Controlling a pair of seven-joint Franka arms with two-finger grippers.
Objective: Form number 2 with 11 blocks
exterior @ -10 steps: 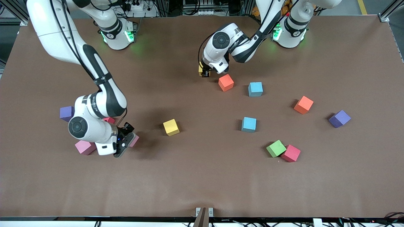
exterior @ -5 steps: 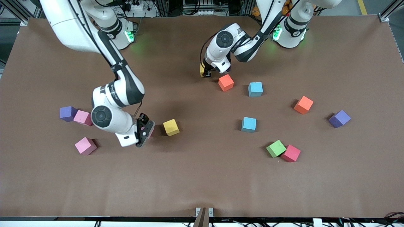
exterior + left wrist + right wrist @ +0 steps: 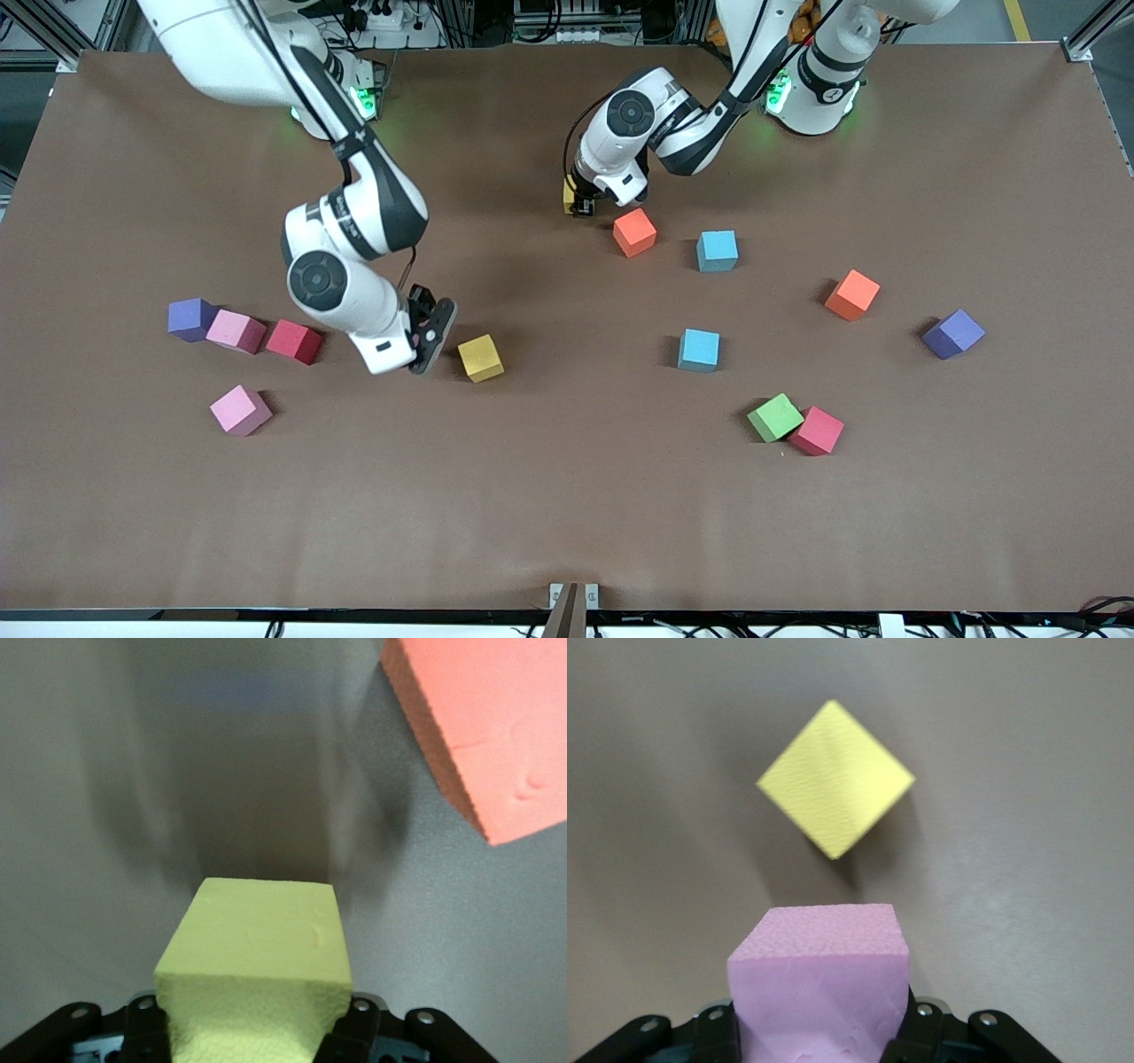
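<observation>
right gripper (image 3: 431, 326) pinches a pink block (image 3: 819, 988); left gripper (image 3: 578, 206) pinches a yellow block (image 3: 257, 970).

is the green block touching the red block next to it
Touching. In the front view the green block and the red block sit with their facing sides pressed together, with no strip of table visible between them.

The right hand (image 3: 431, 330) hangs beside a block (image 3: 480, 358); some other blocks (image 3: 698, 350) lie close together.
</observation>
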